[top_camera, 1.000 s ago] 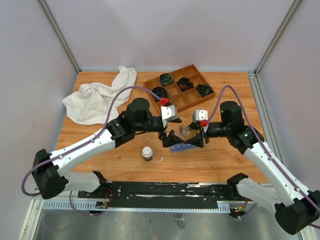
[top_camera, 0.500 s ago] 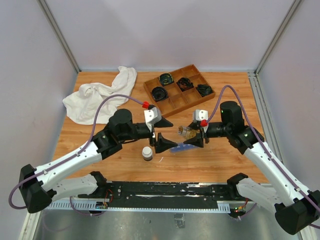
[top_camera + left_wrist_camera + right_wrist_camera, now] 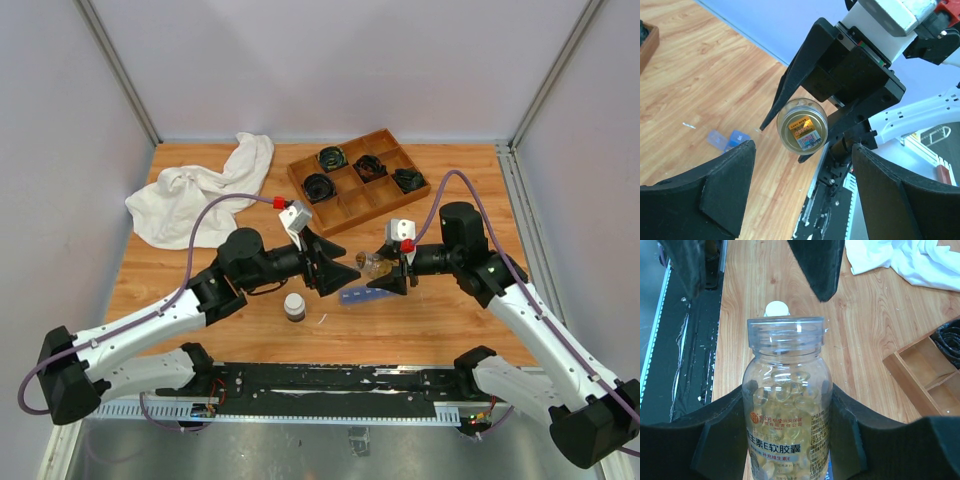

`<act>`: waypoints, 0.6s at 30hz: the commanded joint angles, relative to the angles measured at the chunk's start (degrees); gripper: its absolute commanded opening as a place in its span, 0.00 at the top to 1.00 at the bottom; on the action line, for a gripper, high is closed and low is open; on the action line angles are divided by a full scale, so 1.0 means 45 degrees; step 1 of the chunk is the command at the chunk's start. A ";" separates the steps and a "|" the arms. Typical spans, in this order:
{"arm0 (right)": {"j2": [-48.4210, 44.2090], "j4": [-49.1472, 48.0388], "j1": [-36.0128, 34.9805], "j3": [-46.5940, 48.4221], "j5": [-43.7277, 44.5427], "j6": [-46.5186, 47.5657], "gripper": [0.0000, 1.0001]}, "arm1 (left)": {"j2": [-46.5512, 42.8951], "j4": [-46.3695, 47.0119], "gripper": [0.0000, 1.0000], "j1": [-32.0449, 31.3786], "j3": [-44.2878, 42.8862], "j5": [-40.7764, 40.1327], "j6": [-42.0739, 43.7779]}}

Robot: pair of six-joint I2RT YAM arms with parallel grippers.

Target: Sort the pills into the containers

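— Overhead view, lighting?
— Entry one. Bright, even, from above. I log short soft shadows under both arms on the table [image 3: 450,320]. The white cloth [image 3: 195,200], far left, is nearly blown out. Sharp throughout.
— Left wrist?
— Entry two. Fingers [image 3: 715,195] at the near edge: dark, soft-focus. Clear bottle [image 3: 802,131]: lid sharp. Wood beyond: slightly soft.
— Right wrist?
— Entry three. Bottle label crisp, pale glare streaks on its shoulder, pills [image 3: 785,390] legible through the plastic. My fingers along the bottom read flat black, little detail. Far cloth overexposed.
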State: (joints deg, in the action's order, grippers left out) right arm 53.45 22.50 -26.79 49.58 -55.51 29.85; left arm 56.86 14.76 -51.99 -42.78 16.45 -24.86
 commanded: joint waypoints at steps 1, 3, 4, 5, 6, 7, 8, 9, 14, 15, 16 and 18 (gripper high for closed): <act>-0.0004 -0.0318 0.0469 0.0408 -0.0338 -0.0148 0.94 | 0.0327 0.0234 0.18 -0.0494 -0.0674 -0.0895 -0.0628; -0.0003 -0.0328 0.0467 0.0407 -0.0354 -0.0148 0.94 | 0.0487 0.0168 0.19 -0.0617 -0.0824 -0.1028 -0.0592; -0.0008 -0.0320 0.0467 0.0417 -0.0360 -0.0148 0.95 | 0.0572 0.0170 0.20 -0.0674 -0.0878 -0.1063 -0.0579; -0.0021 -0.0314 0.0464 0.0418 -0.0344 -0.0148 0.94 | 0.0675 0.0141 0.22 -0.0706 -0.0941 -0.1043 -0.0570; -0.0022 -0.0313 0.0469 0.0419 -0.0351 -0.0148 0.94 | 0.0766 0.0155 0.23 -0.0729 -0.1002 -0.1021 -0.0579; -0.0010 -0.0313 0.0465 0.0408 -0.0360 -0.0153 0.94 | 0.0856 0.0093 0.24 -0.0761 -0.1076 -0.1043 -0.0587; -0.0003 -0.0313 0.0457 0.0408 -0.0356 -0.0149 0.95 | 0.0931 0.0048 0.25 -0.0780 -0.1173 -0.1051 -0.0569; -0.0006 -0.0325 0.0463 0.0420 -0.0345 -0.0148 0.94 | 0.0996 0.0033 0.27 -0.0790 -0.1217 -0.1066 -0.0569; -0.0003 -0.0323 0.0464 0.0407 -0.0351 -0.0148 0.94 | 0.1217 -0.0158 0.33 -0.0811 -0.1423 -0.1026 -0.0579; -0.0003 -0.0326 0.0459 0.0407 -0.0357 -0.0148 0.94 | 0.1261 -0.0195 0.34 -0.0811 -0.1456 -0.1005 -0.0570; -0.0003 -0.0319 0.0463 0.0410 -0.0376 -0.0150 0.95 | 0.1302 -0.0244 0.36 -0.0820 -0.1484 -0.0999 -0.0574; -0.0008 -0.0320 0.0469 0.0412 -0.0368 -0.0166 0.95 | 0.1364 -0.0366 0.39 -0.0830 -0.1569 -0.0925 -0.0582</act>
State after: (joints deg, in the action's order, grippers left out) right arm 53.54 22.50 -26.76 49.58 -55.51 29.82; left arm 62.48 13.58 -55.00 -47.31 12.47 -27.49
